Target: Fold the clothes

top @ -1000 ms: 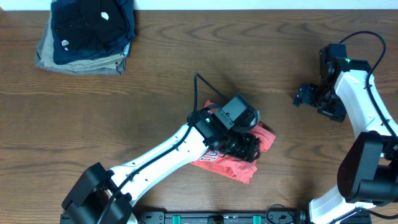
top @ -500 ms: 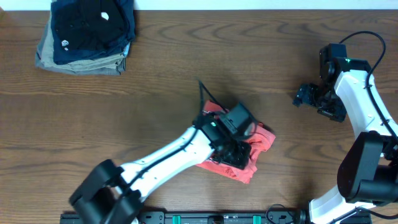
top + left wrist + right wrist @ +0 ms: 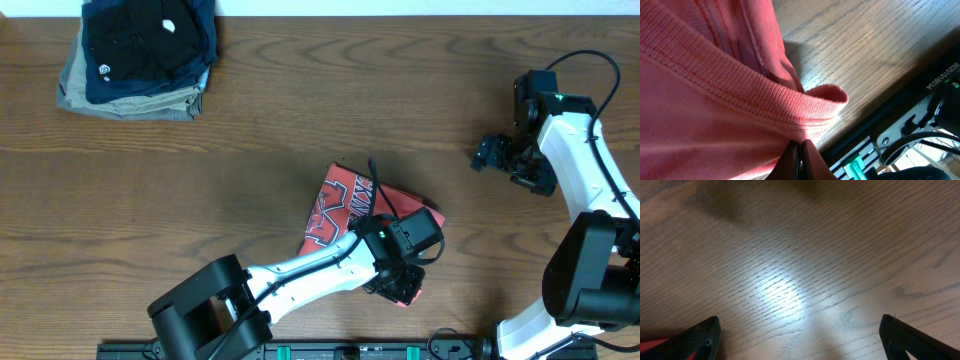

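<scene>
The clothes point(image 3: 335, 205), a coral-red T-shirt with white lettering, lie folded into a small packet at the table's front middle. My left gripper point(image 3: 400, 290) is at the packet's front right corner, near the table edge. In the left wrist view its fingers point(image 3: 800, 150) are pressed together, and the red fabric point(image 3: 715, 100) with its ribbed hem bunches right at their tips. My right gripper point(image 3: 490, 155) hovers far off at the right, open. Its two dark fingertips point(image 3: 700, 337) stand wide apart over bare wood, with nothing between them.
A stack of folded dark and khaki garments point(image 3: 140, 55) sits at the back left corner. A black rail with cables point(image 3: 910, 125) runs along the table's front edge, just beyond the left gripper. Brown wood point(image 3: 250, 130) shows around the shirt.
My left gripper slid from over the shirt's middle to its front right corner, uncovering the lettering, and its jaws closed. The right arm has not moved.
</scene>
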`<state>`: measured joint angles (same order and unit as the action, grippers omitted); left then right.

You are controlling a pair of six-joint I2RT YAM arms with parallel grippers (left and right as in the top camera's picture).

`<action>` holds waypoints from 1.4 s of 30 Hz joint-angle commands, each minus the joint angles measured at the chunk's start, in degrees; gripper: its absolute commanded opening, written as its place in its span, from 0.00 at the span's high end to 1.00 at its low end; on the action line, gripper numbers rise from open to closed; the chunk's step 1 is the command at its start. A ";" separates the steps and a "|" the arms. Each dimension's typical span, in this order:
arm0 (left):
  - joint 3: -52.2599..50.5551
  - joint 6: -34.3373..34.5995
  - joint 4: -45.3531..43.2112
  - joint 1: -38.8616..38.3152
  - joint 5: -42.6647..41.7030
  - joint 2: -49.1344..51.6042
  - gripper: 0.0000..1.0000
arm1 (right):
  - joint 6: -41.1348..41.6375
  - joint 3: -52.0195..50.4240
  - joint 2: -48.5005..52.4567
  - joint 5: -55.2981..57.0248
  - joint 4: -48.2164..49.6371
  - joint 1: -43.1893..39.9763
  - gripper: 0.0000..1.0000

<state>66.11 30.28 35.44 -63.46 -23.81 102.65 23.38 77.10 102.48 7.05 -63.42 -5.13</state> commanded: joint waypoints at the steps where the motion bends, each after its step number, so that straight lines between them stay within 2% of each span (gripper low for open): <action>1: 0.02 0.74 -0.85 -0.26 -2.71 0.20 0.94 | -0.72 0.02 0.07 0.00 -0.04 -0.33 0.01; 5: 2.14 -3.91 -2.93 -0.26 -11.32 -0.76 0.93 | -0.72 0.02 0.07 0.00 -0.04 -0.33 0.01; 6: 2.99 -3.98 -2.47 -0.20 -11.58 -1.36 0.89 | -0.72 0.02 0.07 0.02 -0.04 -0.33 0.01; 8: 4.15 -4.13 -1.90 -0.09 -11.56 -2.71 0.76 | -0.72 0.02 0.07 0.00 -0.04 -0.33 0.01; 9: 4.50 -4.13 -1.90 -0.09 -11.56 -3.41 0.60 | -0.72 0.02 0.07 0.00 -0.04 -0.33 0.01; 10: 4.81 -4.13 -1.90 0.09 -11.56 -4.26 0.51 | -0.72 0.02 0.07 0.00 -0.04 -0.33 0.01; 14: 4.96 -4.07 -1.90 1.77 -10.62 -7.30 0.36 | -0.72 0.02 0.07 0.00 -0.04 -0.33 0.01; 21: 4.96 -0.81 -2.23 6.80 2.08 -7.28 0.36 | -0.72 0.02 0.07 0.00 -0.04 -0.33 0.01; 29: 4.96 3.10 -8.85 7.91 2.47 -1.84 0.37 | -0.72 0.02 0.07 0.00 -0.04 -0.33 0.01; 37: 4.96 2.84 -17.75 8.28 2.49 3.26 0.36 | -0.72 0.02 0.07 0.00 -0.04 -0.31 0.01; 42: 4.96 -0.31 -23.61 8.26 4.44 6.56 0.36 | -0.72 0.02 0.07 0.00 -0.04 -0.33 0.01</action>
<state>70.26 32.38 13.19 -55.51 -21.71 107.28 23.38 77.10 102.48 7.05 -63.40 -5.15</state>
